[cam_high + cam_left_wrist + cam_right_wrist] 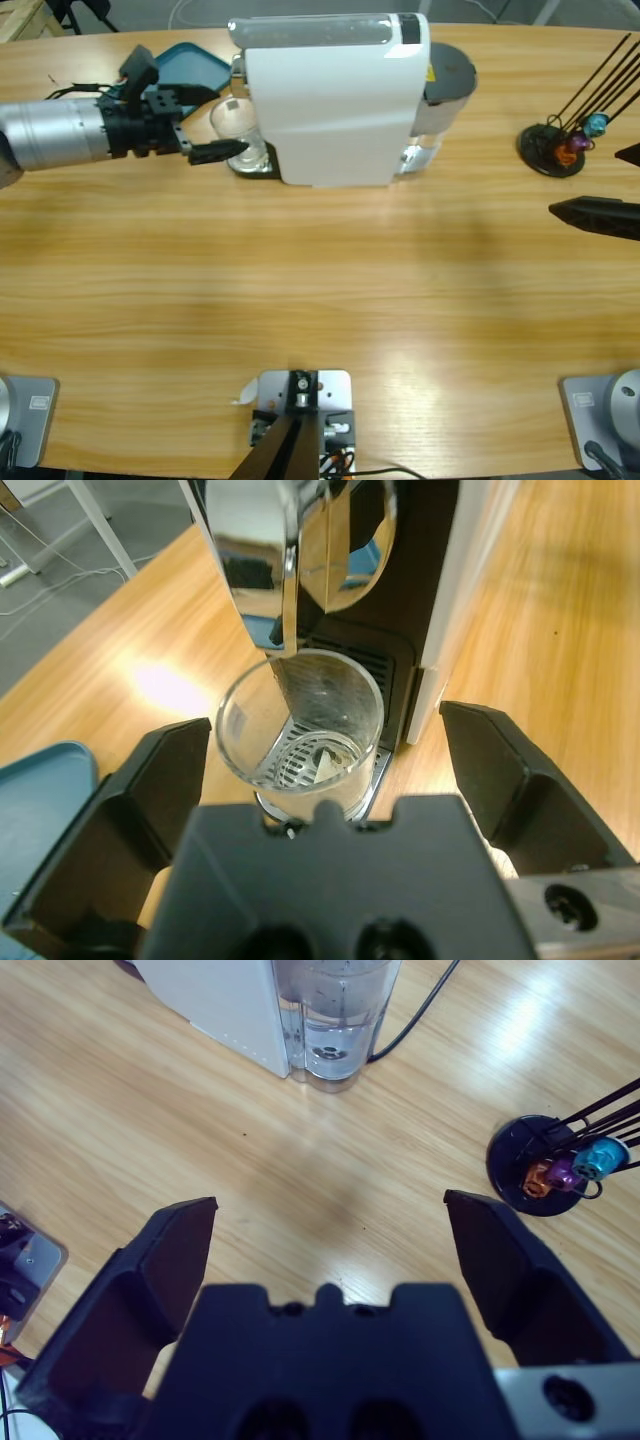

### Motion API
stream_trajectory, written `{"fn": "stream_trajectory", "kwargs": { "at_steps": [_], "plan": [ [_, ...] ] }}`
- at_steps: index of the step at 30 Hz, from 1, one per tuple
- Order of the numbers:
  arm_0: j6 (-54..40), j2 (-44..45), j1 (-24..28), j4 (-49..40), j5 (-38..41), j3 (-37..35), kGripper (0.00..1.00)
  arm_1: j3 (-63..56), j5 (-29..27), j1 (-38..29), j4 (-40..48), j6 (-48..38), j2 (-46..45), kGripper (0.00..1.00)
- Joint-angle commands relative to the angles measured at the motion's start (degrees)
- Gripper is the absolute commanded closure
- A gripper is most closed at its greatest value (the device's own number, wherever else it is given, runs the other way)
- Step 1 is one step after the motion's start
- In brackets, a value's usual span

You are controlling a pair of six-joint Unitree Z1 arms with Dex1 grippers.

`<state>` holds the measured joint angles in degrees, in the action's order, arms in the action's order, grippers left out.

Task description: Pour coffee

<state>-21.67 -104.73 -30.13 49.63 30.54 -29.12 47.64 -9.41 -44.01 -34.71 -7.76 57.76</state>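
Clear glass [300,730] upright (mouth up) under spout [288,570] | left gripper [325,770] spread around it | right gripper [330,1250] spread, empty

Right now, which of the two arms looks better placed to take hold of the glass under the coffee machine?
The left. The left gripper hangs open right at the glass, which stands on the coffee machine drip tray. The right gripper, also open, hangs over bare table, away from the glass.

The long light-wood table [320,290] carries a boxy white coffee machine [335,100] at upper centre, a flat blue tray [190,70] in the upper left, and a black round-based capsule stand [550,150] at upper right.
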Motion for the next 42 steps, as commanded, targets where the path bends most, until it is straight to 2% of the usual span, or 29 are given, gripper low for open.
{"fn": "stream_trajectory", "kwargs": {
  "at_steps": [1, 5, 7, 9, 11, 13, 16, 19, 20, 23, 24, 25, 27, 29, 31, 32, 36, 42],
  "plan": [
    [0.8, 5.0, 1.1, 0.5, -6.4, 3.2, 0.000, -1.1, -0.7, 0.5, -0.7, 0.0, -2.1, 0.000],
    [3.8, 12.8, 1.9, -0.6, -5.9, 6.0, 0.000, -0.7, -1.2, 0.5, -0.3, 0.0, -2.1, 0.000],
    [4.9, 19.3, 1.9, -4.5, -5.7, 7.8, 0.000, -0.7, -1.2, 0.5, 0.4, 0.0, -1.8, 0.000],
    [5.1, 27.0, 1.9, -16.7, -5.9, 6.2, 0.000, -0.6, -1.2, 0.5, 1.0, 0.0, -1.4, 0.000],
    [5.1, 33.9, 1.9, -34.0, -5.8, 1.1, 0.000, -0.4, -1.3, 0.5, 1.8, 0.0, -1.1, 0.000],
    [5.1, 37.8, 1.7, -45.8, -5.6, -3.2, 0.000, 0.7, -1.4, 0.5, 2.0, 0.1, -0.6, 0.000],
    [5.1, 40.1, 0.8, -55.6, -5.0, -7.8, 0.000, 3.6, -1.9, 0.5, 1.8, 0.3, 1.7, 0.000],
    [5.1, 40.5, -0.8, -60.5, -4.3, -9.6, 0.000, 7.2, -2.9, 0.5, 2.4, 2.0, 6.4, 0.009],
    [5.0, 40.7, -1.5, -62.3, -4.1, -10.0, 0.000, 8.9, -3.6, 0.5, 2.8, 3.2, 8.3, 0.099],
    [3.2, 43.3, -3.1, -63.6, -4.2, -9.0, 0.000, 15.7, -2.2, 2.2, 4.1, 4.3, 15.2, 0.558],
    [2.8, 44.0, -3.3, -63.6, -4.2, -8.8, 0.000, 19.5, 0.3, 3.7, 3.8, 4.1, 18.2, 0.783],
    [2.8, 44.2, -3.4, -63.5, -4.3, -8.8, 0.000, 22.9, 1.6, 5.0, 2.6, 3.9, 20.5, 0.965],
    [2.3, 43.9, -3.4, -63.5, -5.4, -8.9, 0.000, 29.1, 4.9, 7.2, 1.5, 3.7, 24.5, 1.000],
    [2.2, 43.0, -3.4, -63.5, -6.7, -8.9, 0.000, 34.8, 2.8, 7.6, 0.6, 3.4, 28.1, 1.000],
    [1.9, 42.1, -3.4, -63.4, -7.4, -8.8, 0.000, 41.1, -0.7, 8.1, -4.2, 1.8, 31.5, 1.000],
    [1.5, 41.7, -3.4, -63.3, -7.7, -8.8, 0.000, 42.5, 0.0, 8.5, -4.5, 1.4, 32.7, 1.000],
    [0.4, 40.1, -3.3, -62.6, -10.9, -8.3, 0.000, 47.0, 8.9, 10.4, -6.1, 0.9, 39.4, 1.000],
    [0.2, 38.7, -3.2, -61.7, -10.9, -7.8, 0.000, 48.1, 14.3, 11.4, -8.1, 0.4, 44.9, 1.000]
  ]
}}
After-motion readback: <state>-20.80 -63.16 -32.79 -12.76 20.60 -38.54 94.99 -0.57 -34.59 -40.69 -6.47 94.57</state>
